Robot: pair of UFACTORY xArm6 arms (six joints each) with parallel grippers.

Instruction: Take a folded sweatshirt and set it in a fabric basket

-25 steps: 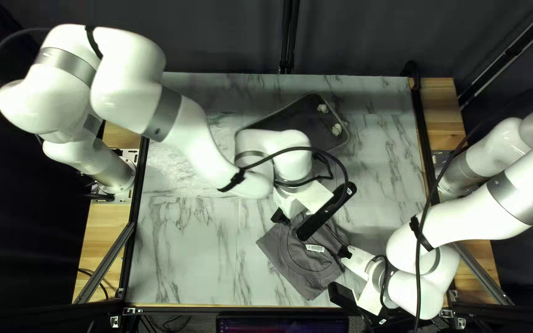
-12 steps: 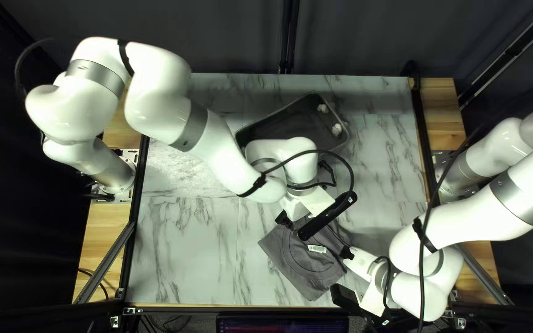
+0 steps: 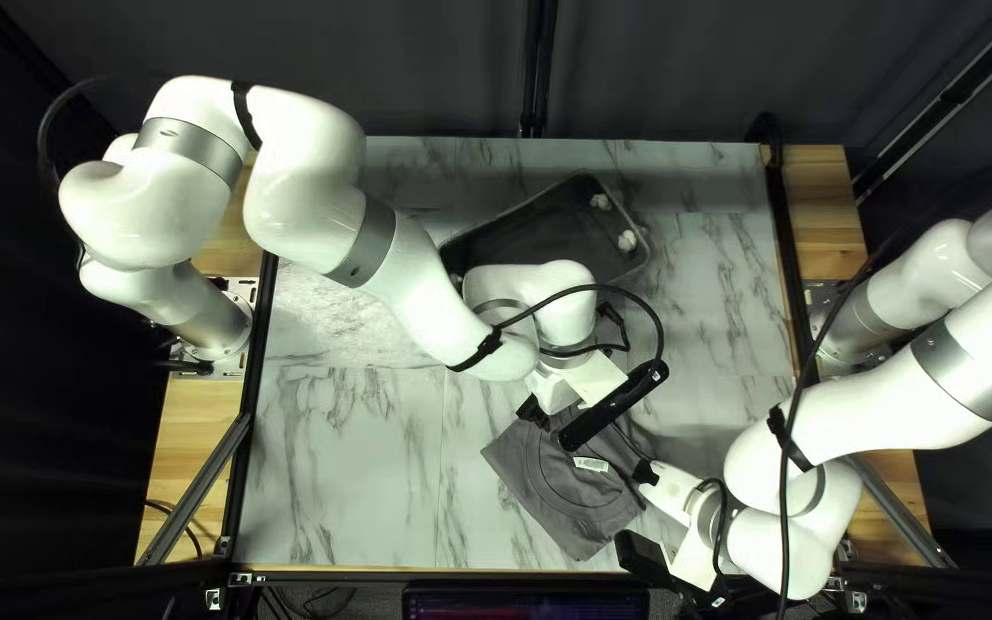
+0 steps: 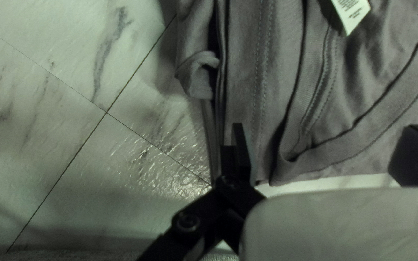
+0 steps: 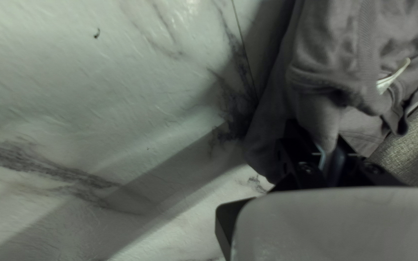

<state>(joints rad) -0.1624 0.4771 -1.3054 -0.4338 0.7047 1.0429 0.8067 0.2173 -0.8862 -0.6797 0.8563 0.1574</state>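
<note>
Your right gripper point(image 5: 319, 133) has its fingers drawn together on a gathered bit of the sweatshirt point(image 4: 276, 72), likely to anchor that end so the folds lift as one. Your left gripper point(image 4: 325, 128) has its fingers spread wide over the neckline end, one near the layered edge, the other well across the cloth; I judge they are set to take a broad bite, though you can't tell how low they sit. The sweatshirt itself lies on the tabletop point(image 3: 347, 459), reaching from under the left fingers to the right ones, so a two-sided lift makes sense; with only one side gripped, it could unfold. Only the top left view shows you the basket point(image 3: 542, 230) clearly, beyond the left fingers with two pale knots point(image 3: 627, 241) at its side, partly covered by your left arm point(image 3: 416, 281). That view hides the pinch, which the right wrist view gives you, along with a grey woven patch point(image 5: 417, 145) beside the fingers that you can't place for sure. The left wrist view alone brings out the neckline's stitching.
</note>
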